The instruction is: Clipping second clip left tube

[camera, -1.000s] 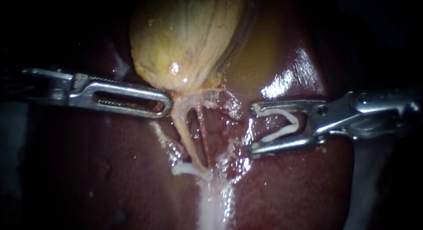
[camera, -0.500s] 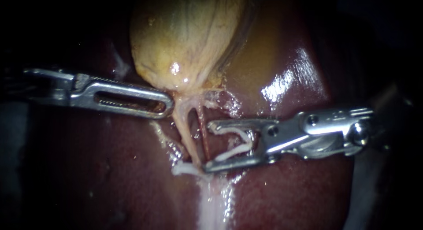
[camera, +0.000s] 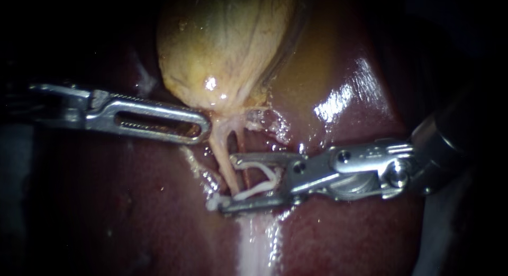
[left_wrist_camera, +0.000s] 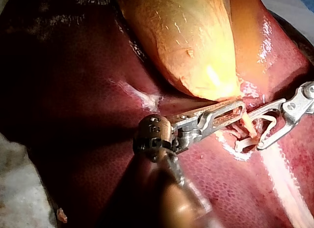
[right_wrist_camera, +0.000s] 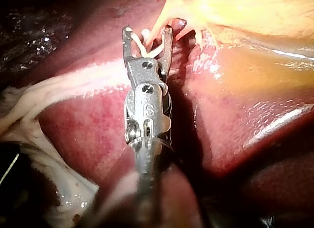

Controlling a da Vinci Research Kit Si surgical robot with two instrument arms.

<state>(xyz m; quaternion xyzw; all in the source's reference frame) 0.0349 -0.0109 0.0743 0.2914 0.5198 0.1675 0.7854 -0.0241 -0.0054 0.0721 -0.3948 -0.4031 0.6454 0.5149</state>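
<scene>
Right instrument's tool (camera: 227, 183), spread wide holding a clip (camera: 251, 192), is barely straddling the left tube (camera: 221, 149), risking partial closure.

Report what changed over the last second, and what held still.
The right instrument moved left across the liver toward the tubes, carrying its open white clip. The left tube now sits in that clip's mouth. Nothing was let go. The left instrument, the gallbladder and the seated clip on the tube stayed put.
</scene>
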